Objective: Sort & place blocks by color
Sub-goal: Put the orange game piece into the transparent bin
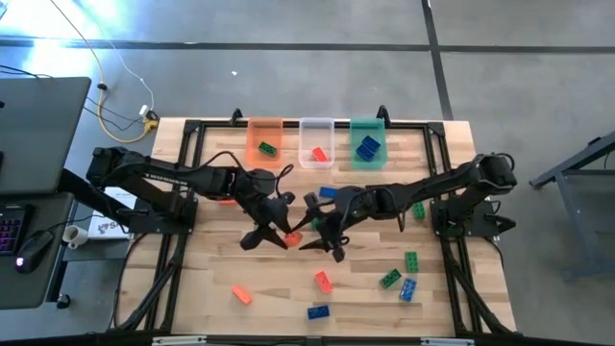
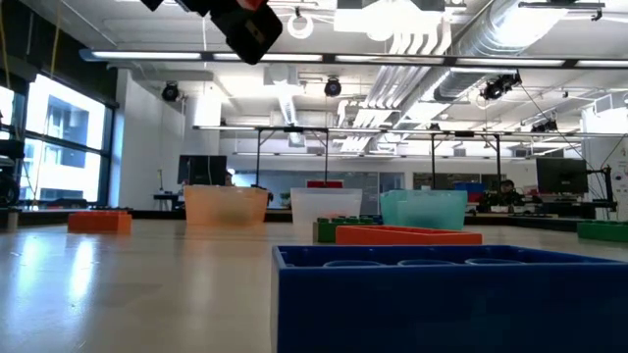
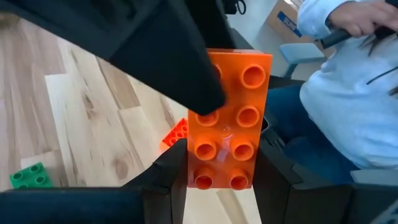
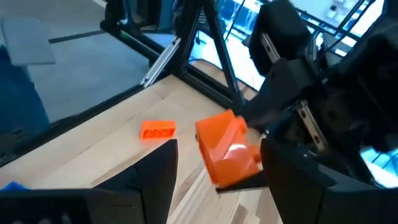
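The left gripper (image 1: 285, 234) clamps an orange block (image 3: 229, 118) mid-table. The right gripper (image 1: 322, 231) faces it, fingers apart. 3 tubs (image 1: 316, 141) stand behind. 10 blocks lie loose around.

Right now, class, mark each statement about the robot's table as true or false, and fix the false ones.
1. The left gripper holds an orange brick. True.
2. The orange tub contains a green brick. True.
3. The green tub contains a red brick. False: it holds a blue brick.
4. The right gripper is over the tubs. False: it is mid-table, facing the left gripper.
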Action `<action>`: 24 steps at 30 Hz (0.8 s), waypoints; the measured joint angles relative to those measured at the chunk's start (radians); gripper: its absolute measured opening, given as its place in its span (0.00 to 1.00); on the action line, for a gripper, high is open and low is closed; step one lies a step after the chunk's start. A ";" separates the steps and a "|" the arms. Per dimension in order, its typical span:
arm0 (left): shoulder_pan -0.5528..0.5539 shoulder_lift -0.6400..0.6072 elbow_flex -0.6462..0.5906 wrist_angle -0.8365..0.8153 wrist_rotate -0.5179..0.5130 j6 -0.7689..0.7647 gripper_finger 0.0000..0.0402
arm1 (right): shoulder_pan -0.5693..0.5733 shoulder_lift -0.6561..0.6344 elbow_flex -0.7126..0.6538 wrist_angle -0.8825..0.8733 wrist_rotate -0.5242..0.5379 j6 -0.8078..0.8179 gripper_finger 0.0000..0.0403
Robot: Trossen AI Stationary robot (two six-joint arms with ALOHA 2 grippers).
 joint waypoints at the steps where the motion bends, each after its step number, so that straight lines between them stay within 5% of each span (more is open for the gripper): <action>1: 0.002 0.001 0.000 0.001 0.007 0.000 0.28 | 0.000 0.002 0.000 0.000 -0.008 0.000 0.53; 24: 0.019 0.021 -0.001 0.105 0.065 -0.044 0.33 | -0.003 0.000 0.000 0.031 -0.034 -0.026 0.19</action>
